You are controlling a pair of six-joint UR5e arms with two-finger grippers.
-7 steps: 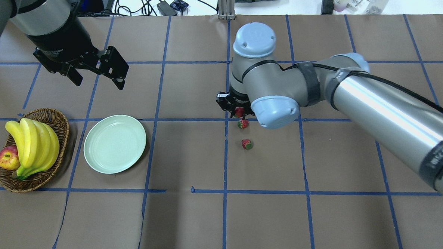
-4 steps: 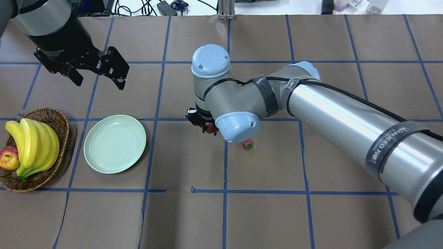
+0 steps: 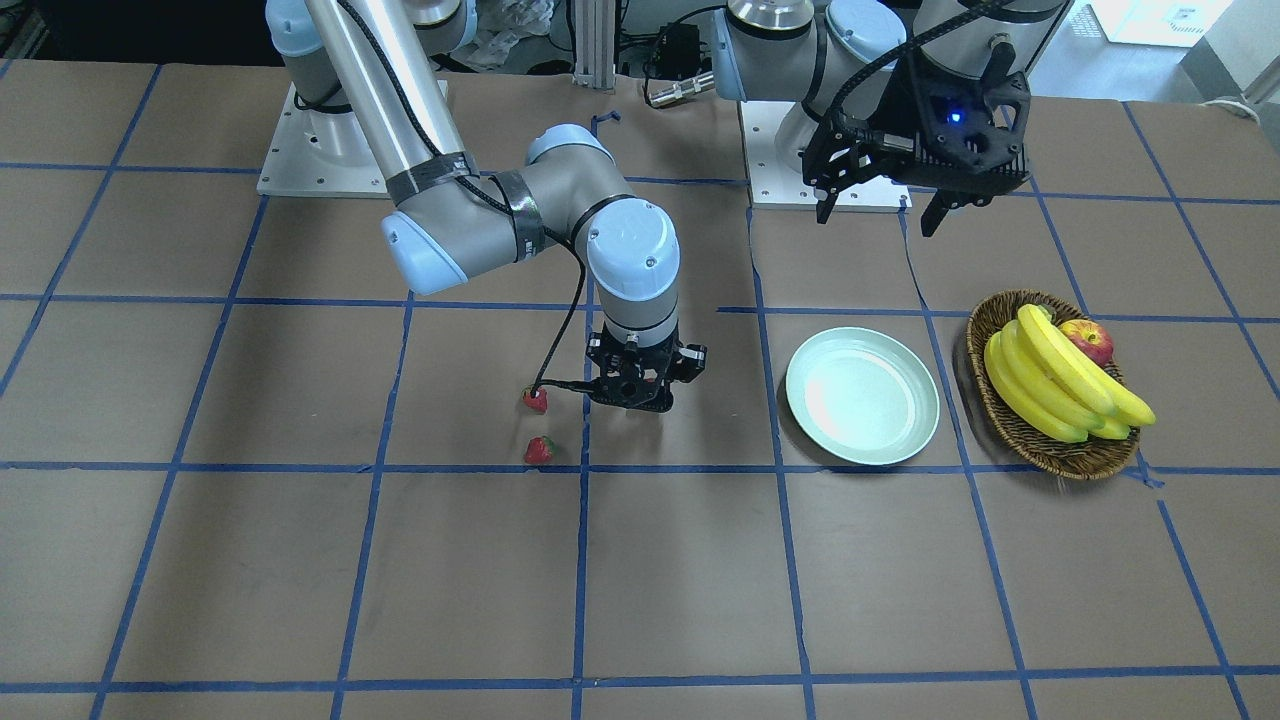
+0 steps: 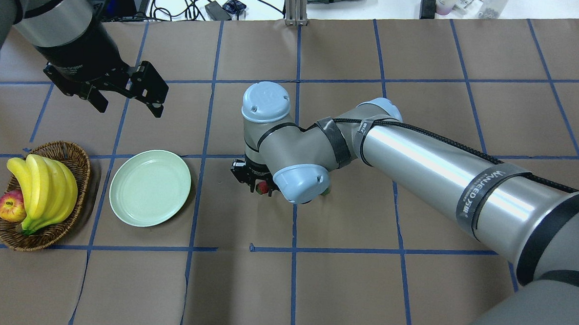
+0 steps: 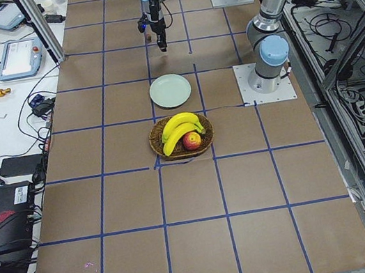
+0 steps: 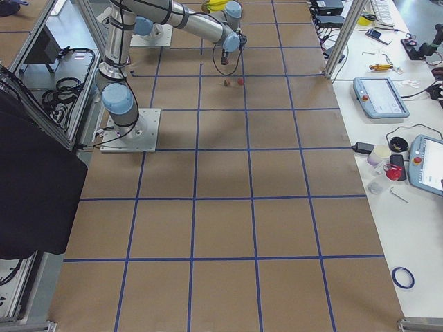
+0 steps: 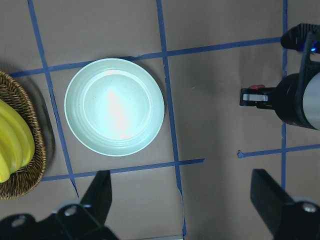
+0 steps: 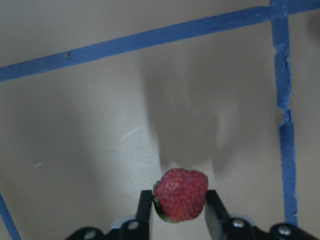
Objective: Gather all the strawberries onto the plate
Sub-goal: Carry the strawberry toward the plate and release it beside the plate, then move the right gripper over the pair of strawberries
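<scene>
**Right arm carrying one berry, plate side open**

Edges and room to move: the right gripper (image 4: 255,181) hangs over the brown paper table cover (image 4: 342,292), its jaws pinched on a small red strawberry with a green cap (image 8: 181,195). The wrist view shows both black fingers (image 8: 144,206) pressed to the berry's flanks and its shadow lying on the sheet below. Between this gripper and the round, pale mint glossy plate (image 4: 150,187) there is a stretch of bare paper crossed by one blue tape line (image 4: 199,178). The plate's raised rim sits near, but not touching, the brown oval wicker basket (image 4: 72,154), which holds a bunch of yellow bananas (image 4: 44,188) and a red apple (image 4: 10,206). The left gripper (image 4: 128,107) hovers above the table on the robot's side of the plate, jaws spread wide.

The two other strawberries (image 3: 536,400) (image 3: 539,450) lie close together on the paper, on the right arm's own side of its gripper, the nearer-to-operator one just beside a tape line. From overhead the right wrist hides most of them.

Surface and room: the paper is ruled into squares by blue tape. White benches flank the table ends, carrying cables and a teach pendant (image 6: 379,97).
</scene>
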